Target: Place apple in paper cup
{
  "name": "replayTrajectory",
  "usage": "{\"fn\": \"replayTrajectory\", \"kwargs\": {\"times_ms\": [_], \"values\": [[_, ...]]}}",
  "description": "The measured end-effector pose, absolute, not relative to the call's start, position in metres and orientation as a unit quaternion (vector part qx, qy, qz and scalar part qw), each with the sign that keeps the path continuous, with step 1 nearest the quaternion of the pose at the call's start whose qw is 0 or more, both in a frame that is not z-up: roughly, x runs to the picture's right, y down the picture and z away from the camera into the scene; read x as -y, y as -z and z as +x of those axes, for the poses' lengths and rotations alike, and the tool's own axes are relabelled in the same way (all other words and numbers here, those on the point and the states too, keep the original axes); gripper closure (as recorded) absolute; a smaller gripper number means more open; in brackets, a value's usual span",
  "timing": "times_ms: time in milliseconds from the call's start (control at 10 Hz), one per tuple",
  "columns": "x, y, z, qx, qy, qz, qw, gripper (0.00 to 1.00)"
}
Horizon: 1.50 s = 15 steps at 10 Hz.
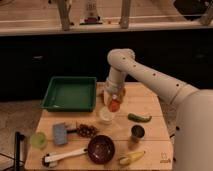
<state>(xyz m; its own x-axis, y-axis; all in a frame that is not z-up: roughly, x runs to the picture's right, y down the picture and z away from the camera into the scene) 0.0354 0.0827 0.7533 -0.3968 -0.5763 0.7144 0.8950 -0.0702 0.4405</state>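
Note:
The apple (114, 105) is a small orange-red fruit held in my gripper (114, 101), which reaches down from the white arm over the middle of the wooden table (150, 102). The white paper cup (105, 116) stands on the table just below and slightly left of the apple. The apple hangs above the cup's right rim, apart from it.
A green tray (70, 93) sits at the back left. A green pepper (139, 118), a dark metal cup (137, 132) and a banana (131, 158) lie to the right. A dark bowl (101, 148), brush (62, 156), sponge (60, 133) and yellow-green cup (38, 140) fill the front.

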Motion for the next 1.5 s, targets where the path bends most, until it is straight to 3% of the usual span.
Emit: {"fn": "replayTrajectory", "kwargs": {"times_ms": [1500], "values": [[-0.075,-0.739,0.007,0.427,0.730,-0.169,0.507,0.96]]}}
